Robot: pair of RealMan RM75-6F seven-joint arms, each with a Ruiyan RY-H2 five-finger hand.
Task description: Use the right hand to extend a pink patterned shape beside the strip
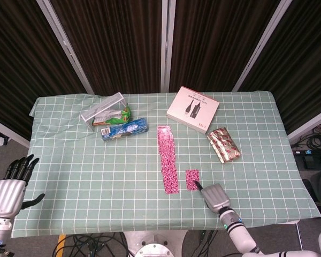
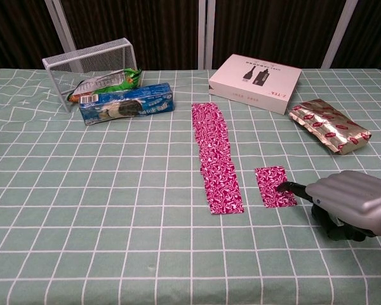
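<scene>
A long pink patterned strip (image 1: 167,157) (image 2: 216,155) lies on the green checked cloth, running toward the front edge. Just right of its near end lies a small pink patterned piece (image 1: 192,179) (image 2: 274,185), apart from the strip. My right hand (image 1: 216,197) (image 2: 352,200) rests on the table to the right of that piece, fingers mostly curled, with one black fingertip (image 2: 286,187) touching the piece's right edge. My left hand (image 1: 12,184) hangs off the table's left front corner, fingers spread and holding nothing.
A white box (image 1: 192,108) (image 2: 255,82) and a foil snack packet (image 1: 223,144) (image 2: 329,125) lie at the back right. A wire basket (image 1: 102,109) (image 2: 89,65), a green packet (image 1: 115,115) and a blue biscuit pack (image 1: 124,129) (image 2: 126,103) sit at the back left.
</scene>
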